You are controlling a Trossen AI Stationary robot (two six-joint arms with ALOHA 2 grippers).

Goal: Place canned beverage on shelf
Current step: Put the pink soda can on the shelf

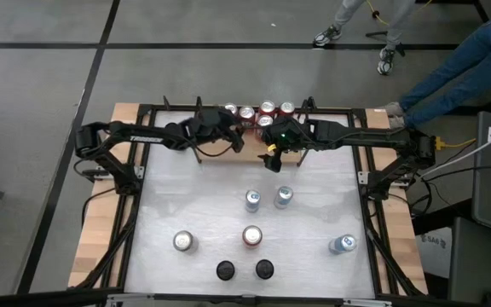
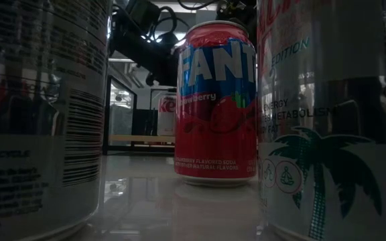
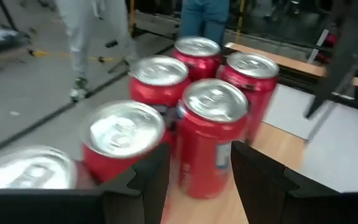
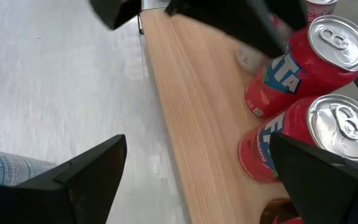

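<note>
The shelf (image 1: 247,147) is a light-wood board at the table's far middle; it also shows in the right wrist view (image 4: 197,112). Several red cans (image 1: 267,111) stand upright on it. My left gripper (image 3: 201,180) is open over the shelf, level with the cans, both fingers near the nearest red can (image 3: 211,130). My right gripper (image 4: 197,186) is wide open and empty above the shelf's near edge, to the right of the left gripper (image 1: 237,135). In the high view the right gripper (image 1: 271,159) hangs just in front of the shelf. My left gripper has its fingers (image 3: 154,180) near the nearest red can (image 3: 204,171), coming level from the table's left. I cannot tell whether they touch it. The can stands upright on the shelf board (image 3: 272,155).
More cans stand on the white table nearer the front: two silver-blue ones (image 1: 252,200) (image 1: 284,197), a silver one (image 1: 183,241), a red Fanta can (image 1: 251,235) (image 2: 214,100), a blue one (image 1: 343,245), and two dark ones (image 1: 225,270). People's legs (image 1: 450,68) show beyond the far right.
</note>
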